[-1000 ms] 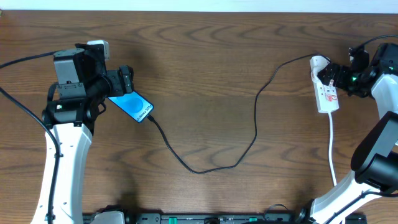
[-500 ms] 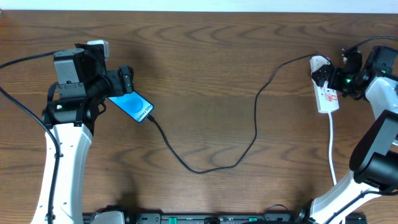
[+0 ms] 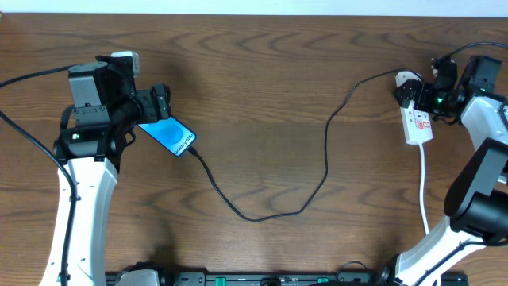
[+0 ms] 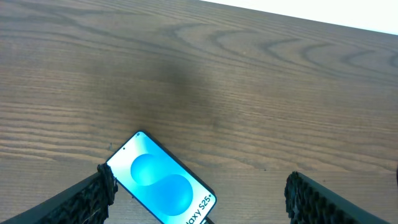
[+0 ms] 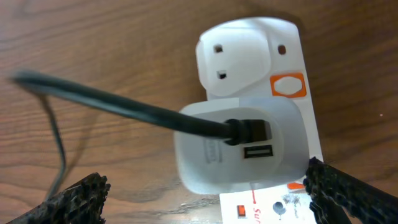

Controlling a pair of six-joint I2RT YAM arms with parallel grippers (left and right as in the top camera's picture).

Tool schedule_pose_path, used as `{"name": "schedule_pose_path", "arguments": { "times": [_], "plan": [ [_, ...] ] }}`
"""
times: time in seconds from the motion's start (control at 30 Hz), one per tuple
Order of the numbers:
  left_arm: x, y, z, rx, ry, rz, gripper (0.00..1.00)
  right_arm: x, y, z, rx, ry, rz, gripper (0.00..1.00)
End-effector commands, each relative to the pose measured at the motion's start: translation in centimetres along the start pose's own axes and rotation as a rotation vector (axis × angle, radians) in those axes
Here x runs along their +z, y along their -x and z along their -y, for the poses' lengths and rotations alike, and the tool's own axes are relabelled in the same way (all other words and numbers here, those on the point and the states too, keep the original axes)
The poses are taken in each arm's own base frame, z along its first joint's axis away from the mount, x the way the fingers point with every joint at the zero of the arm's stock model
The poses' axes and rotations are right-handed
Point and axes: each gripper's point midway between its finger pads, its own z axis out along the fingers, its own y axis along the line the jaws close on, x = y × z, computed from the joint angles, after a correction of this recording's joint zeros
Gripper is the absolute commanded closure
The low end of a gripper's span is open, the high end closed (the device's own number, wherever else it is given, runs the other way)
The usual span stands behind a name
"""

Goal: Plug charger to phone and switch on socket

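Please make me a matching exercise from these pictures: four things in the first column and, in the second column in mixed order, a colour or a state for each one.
Column one:
1. phone
2. charger
3. socket
4. right gripper

Column two:
A. white body
B. open, nothing between the fingers
C. black, thin and long
D. bright blue screen

Pairs: 1-D, 2-C, 3-A, 4-B.
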Motion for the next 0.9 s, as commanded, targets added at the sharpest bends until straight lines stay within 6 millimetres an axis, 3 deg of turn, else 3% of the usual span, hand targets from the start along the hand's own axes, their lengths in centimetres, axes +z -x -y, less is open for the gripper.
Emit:
{"name": "schedule_pose_path", "arguments": {
  "times": [0.0,0.87],
  "plan": [
    [-0.2,-0.1,-0.1,0.016,0.012,0.005,0.11,1.9,-1.8,0.1,0.01,0.028,-0.054,0.01],
    [-0.2,-0.1,-0.1,0.016,0.012,0.005,0.12,2.3,-1.8,-0.9,0.048,0.091,-0.048,0.01]
  ]
}}
